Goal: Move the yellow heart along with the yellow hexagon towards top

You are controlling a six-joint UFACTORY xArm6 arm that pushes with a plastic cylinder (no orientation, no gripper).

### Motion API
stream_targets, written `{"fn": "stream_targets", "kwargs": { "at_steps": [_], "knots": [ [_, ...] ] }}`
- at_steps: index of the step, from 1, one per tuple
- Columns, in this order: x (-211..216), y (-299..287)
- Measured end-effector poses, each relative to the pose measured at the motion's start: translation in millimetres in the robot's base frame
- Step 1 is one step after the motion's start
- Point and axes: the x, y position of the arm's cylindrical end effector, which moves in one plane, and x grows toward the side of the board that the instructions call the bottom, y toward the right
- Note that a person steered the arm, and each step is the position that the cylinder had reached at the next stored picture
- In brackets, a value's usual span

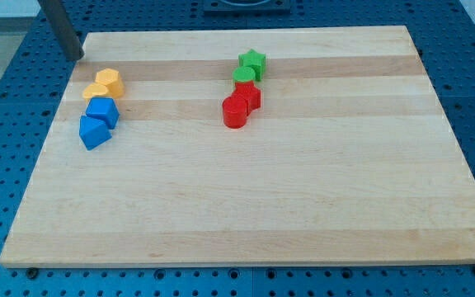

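Note:
Two yellow blocks sit touching near the board's upper left. The upper one [110, 81] looks like the hexagon. The lower-left one [95, 90] looks like the heart, though the shapes are hard to make out. My tip [77, 57] is at the board's top-left corner, above and to the left of both yellow blocks and apart from them. The dark rod rises from it to the view's top edge.
Two blue blocks [103, 111] [94, 132] lie just below the yellow pair, the upper one touching it. At upper centre are a green star [253, 61], a green block [244, 76], a red block [250, 97] and a red cylinder [235, 113]. The wooden board [303, 206] rests on a blue perforated table.

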Motion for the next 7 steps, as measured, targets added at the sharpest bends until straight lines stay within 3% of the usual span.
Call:
{"fn": "stream_targets", "kwargs": {
  "at_steps": [2,4,7],
  "knots": [
    [2.8,-0.2],
    [93.7,0.6],
    [136.6,56.4]
  ]
}}
